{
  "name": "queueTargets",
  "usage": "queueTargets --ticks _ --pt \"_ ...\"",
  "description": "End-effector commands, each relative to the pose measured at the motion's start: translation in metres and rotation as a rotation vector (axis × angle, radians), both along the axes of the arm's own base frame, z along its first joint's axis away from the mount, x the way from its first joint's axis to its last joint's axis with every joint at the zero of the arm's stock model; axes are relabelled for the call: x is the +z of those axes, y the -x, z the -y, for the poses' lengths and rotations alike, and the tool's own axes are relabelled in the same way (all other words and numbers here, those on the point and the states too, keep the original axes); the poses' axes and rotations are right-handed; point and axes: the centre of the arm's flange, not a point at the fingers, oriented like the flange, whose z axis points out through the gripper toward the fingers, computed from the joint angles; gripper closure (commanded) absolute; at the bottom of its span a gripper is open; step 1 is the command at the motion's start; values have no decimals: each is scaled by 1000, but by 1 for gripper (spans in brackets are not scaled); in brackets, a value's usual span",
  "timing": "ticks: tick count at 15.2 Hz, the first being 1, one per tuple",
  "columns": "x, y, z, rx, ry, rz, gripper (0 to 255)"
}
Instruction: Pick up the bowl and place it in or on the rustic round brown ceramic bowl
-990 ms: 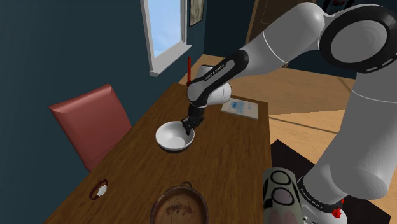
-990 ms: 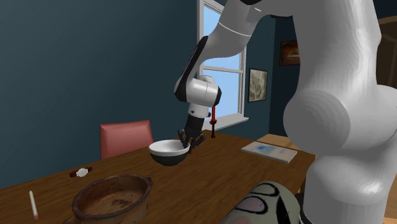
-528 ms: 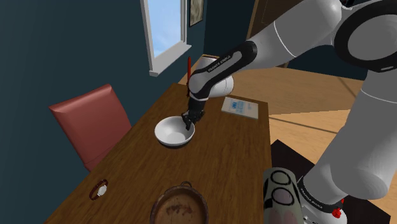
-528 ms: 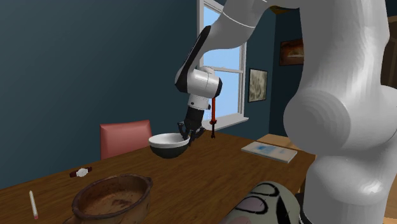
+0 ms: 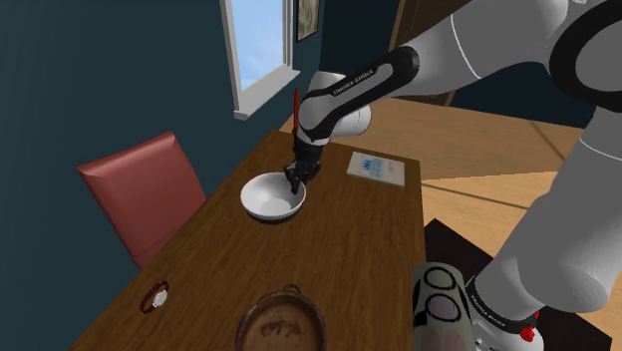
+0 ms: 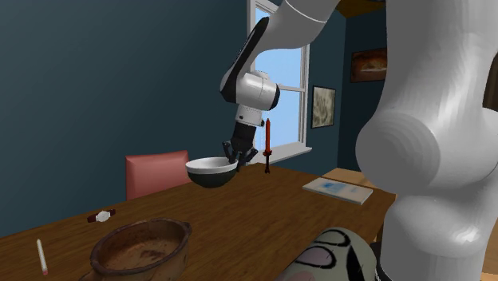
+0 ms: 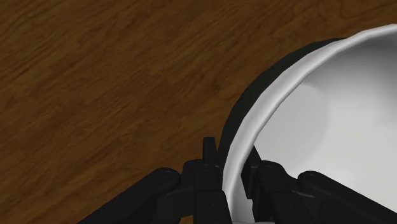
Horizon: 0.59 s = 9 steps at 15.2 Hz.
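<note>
White inside and dark outside, the bowl (image 7: 318, 127) is pinched at its rim by the gripper (image 7: 232, 175): one black finger lies against the inner wall and the other against the outer, so the claw is closed on the bowl. In the second exterior view the bowl hangs clear of the table (image 6: 263, 215), mouth up and about level, with its body reaching away from the fingers towards the chair (image 6: 156, 172).

The target, the brown bowl (image 5: 282, 324), stands on the table at the shoulder view's lower edge, well apart from the held bowl. It lies lower and towards the stand's end of the table. From the claw it is reached along the table's length, away from the window (image 5: 261, 40). The carry is therefore judged to be a long traverse along the table followed by a descent. The brown bowl is round, with small lugs at its rim. It has no long axis to match, and only its centre matters. Because the grip is at the rim, the held bowl's centre sits to one side of the fingers, and the release point should probably allow for that offset.

The table is dark brown wood with plain grain. A booklet (image 5: 376, 168) lies on it beyond the held bowl, and a red candle (image 5: 296, 103) stands near the window. The chair is red and drawn up at the table's long side. The walls are deep blue.
</note>
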Motion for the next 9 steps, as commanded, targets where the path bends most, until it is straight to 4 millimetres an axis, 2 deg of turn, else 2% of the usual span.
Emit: queueTargets --ticks 1,9 --pt "11 0 0 0 0 0 255" --pt "53 0 0 0 0 0 255"
